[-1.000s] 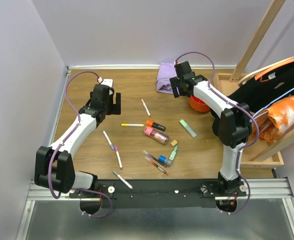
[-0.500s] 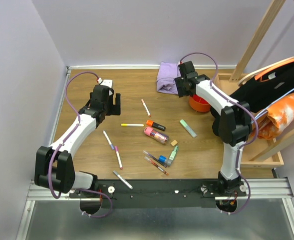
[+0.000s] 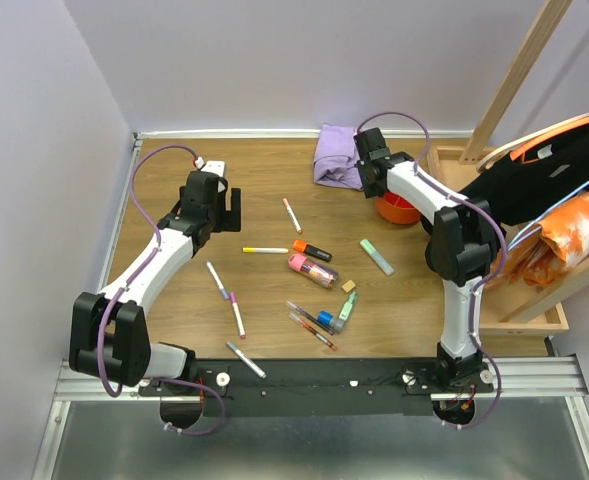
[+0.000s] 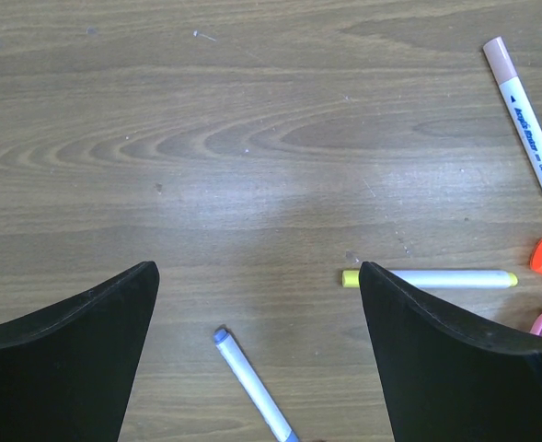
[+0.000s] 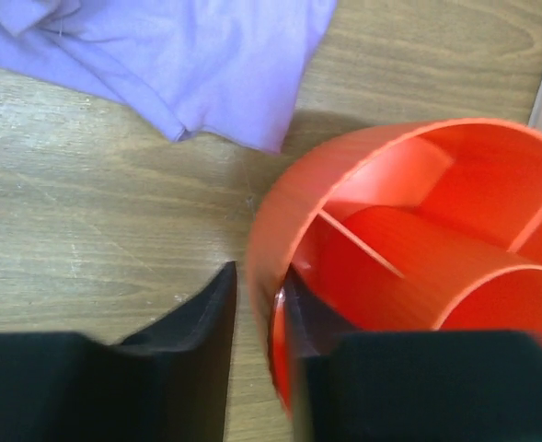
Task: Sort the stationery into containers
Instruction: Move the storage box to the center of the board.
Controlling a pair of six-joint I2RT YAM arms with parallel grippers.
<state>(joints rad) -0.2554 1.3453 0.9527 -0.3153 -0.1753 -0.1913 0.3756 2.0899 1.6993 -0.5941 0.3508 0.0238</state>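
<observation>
Wood-grain table [image 3: 174, 300], seen from above, with one orange cup [image 3: 399, 208] at the upper right, just beside a lilac cloth [image 3: 334, 155]. The right gripper [image 3: 369, 180] sits at the cup's rim and the left gripper [image 3: 229, 200] hangs over bare wood at the upper left. Scattered mid-frame are one orange highlighter [image 3: 312, 250], one pink tube [image 3: 312, 269], one tan eraser [image 3: 349, 286] and two mint highlighters [image 3: 377, 256]. I count about seven thin pens, though the bunch at lower centre is hard to separate.

From the left wrist, the fingers stand wide apart with nothing between them. Three pens show: a brown-capped marker [image 4: 524, 115] at the upper right whose blue print is too small to read, a yellow-tipped pen [image 4: 427, 277], and a blue-tipped pen [image 4: 252, 387] cut off at the bottom edge.

From the right wrist, the cup fills the right side, cut off, with four compartments visible. One finger is outside its wall and one inside; I cannot tell whether they pinch it.
</observation>
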